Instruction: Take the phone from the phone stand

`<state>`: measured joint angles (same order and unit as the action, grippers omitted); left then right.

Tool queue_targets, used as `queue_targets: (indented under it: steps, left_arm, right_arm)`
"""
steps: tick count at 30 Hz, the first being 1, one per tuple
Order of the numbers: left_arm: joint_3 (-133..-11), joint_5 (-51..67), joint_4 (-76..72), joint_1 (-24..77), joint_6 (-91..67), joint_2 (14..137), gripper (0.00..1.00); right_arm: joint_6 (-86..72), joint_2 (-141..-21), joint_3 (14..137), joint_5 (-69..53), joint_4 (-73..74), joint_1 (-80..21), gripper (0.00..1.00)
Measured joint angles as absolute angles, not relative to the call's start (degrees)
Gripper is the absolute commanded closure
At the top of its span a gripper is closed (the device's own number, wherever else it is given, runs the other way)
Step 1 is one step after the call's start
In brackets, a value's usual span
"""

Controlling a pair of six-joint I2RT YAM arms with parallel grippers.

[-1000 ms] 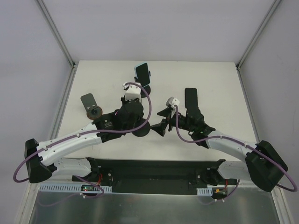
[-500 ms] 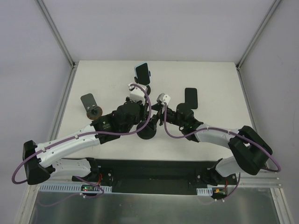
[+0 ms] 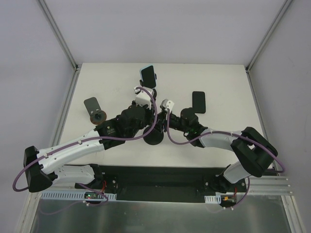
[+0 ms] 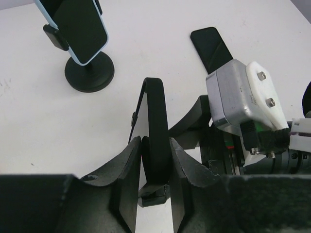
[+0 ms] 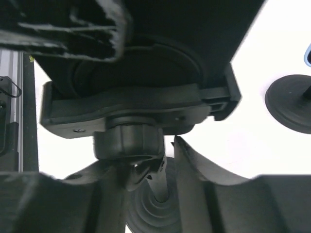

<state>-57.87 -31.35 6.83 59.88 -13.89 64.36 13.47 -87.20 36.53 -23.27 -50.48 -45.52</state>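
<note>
Left claw (image 4: pixel 155 148) slightly open around the phone (image 4: pixel 154 104), which is edge-on. Its lower end looks seated in the phone stand (image 3: pixel 153 138) at table centre. Right claw (image 5: pixel 148 167) comes in from 3 o'clock, fingers (image 5: pixel 194 165) flanking the stand's neck; I cannot tell if they bite. Risks:
- If that hold is loose, my lift drags the stand over.
- The cradle's clamp may twist the phone out of my grip.
- My wrists are crowded, and a second stand (image 4: pixel 90 74) with a blue-cased phone (image 4: pixel 80 29) sits at 12 o'clock.
</note>
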Motion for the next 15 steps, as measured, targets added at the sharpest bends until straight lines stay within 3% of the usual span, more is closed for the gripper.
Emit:
queue_targets:
  steps: [1, 4, 7, 15]
  left_arm:
    - [-57.7, -31.2, 6.3, 59.8, -14.3, 64.4, 0.60]
    - [-57.2, -30.2, 5.9, 59.6, -15.5, 64.4, 0.48]
    - [-56.6, -29.9, 6.4, 59.6, -16.5, 64.8, 0.44]
    - [-56.4, -32.2, 6.6, 59.6, -19.1, 66.7, 0.42]
  right_arm:
    - [13.5, -87.2, 36.5, -23.4, -50.4, -45.6, 0.79]
    - [14.4, -87.2, 36.6, -23.3, -50.9, -45.9, 0.94]
    - [14.7, -87.2, 36.6, -23.2, -51.1, -45.6, 0.99]
    - [15.5, -87.2, 36.6, -22.9, -51.0, -46.1, 0.99]
